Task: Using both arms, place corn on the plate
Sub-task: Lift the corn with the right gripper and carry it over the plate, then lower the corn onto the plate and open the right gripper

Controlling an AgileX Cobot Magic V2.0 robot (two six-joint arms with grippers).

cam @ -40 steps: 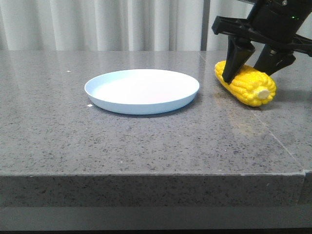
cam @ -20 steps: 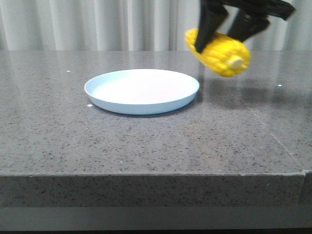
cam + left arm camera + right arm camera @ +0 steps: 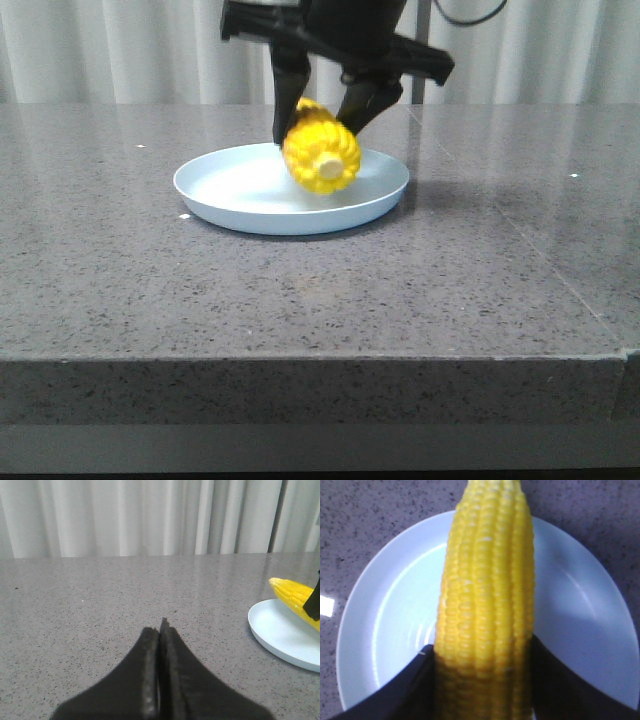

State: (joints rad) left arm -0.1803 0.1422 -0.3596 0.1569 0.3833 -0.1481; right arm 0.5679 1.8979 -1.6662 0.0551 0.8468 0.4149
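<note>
Corn [image 3: 321,153] has travelled from the right side of the table, where it lay a second ago, up and across to hang over the plate [image 3: 215,195], carried by the right gripper [image 3: 322,108]. That leaves only the lowering and release, by my reading.

Going left to right: the left gripper [image 3: 160,630] sits well off to the left, low over the grey stone table [image 3: 120,270], its two fingers pressed together on nothing. Next comes the plate, pale blue and round, with nothing lying in it yet as far as I can judge. Above its middle, the right gripper's fingers clamp the cob on both flanks, stub end facing the front camera.

Count: one corn, one plate, two grippers, one table. White curtains [image 3: 150,50] hang behind.
</note>
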